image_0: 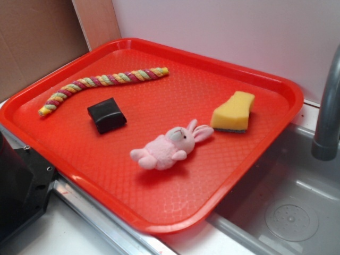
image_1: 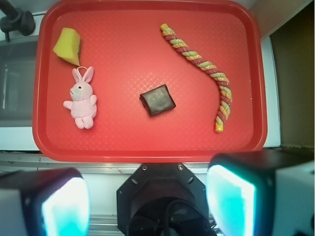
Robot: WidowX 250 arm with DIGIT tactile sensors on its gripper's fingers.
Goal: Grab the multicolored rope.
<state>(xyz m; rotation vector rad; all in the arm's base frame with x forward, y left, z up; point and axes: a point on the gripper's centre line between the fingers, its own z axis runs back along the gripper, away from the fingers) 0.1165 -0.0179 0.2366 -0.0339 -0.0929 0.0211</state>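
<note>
My gripper (image_1: pixel 147 206) hangs high above the near edge of the red tray (image_1: pixel 147 150), fingers spread wide apart, nothing between them. In the wrist view both fingertips (image_1: pixel 64 209) show as blurred blocks with pale cyan pads at the bottom of the picture, one on each side of the black mount. They touch nothing.

The multicolored rope (image_1: pixel 204 64) lies flat on the tray floor, free of my tool and well apart from it. Twisted strands of yellow, pink-red and pale green. Seen from the wrist it sits in the right half of the tray, running from the far middle down toward the right rim with a bend near its lower end. In the exterior view the same rope (image_0: pixel 101 82) stretches along the tray's back left side, gently curved.

A small black block (image_1: pixel 157 100) rests near the tray's middle, well apart from the rope's bent end; what it is made of I cannot make out. A pink plush bunny (image_1: pixel 81 101) lies on its back toward the other side. Its ears reach close to a yellow sponge (image_1: pixel 68 45); whether they touch is unclear.

Tray rests over a metal sink (image_0: pixel 287 207), grey faucet (image_0: pixel 326 111) at the edge
</note>
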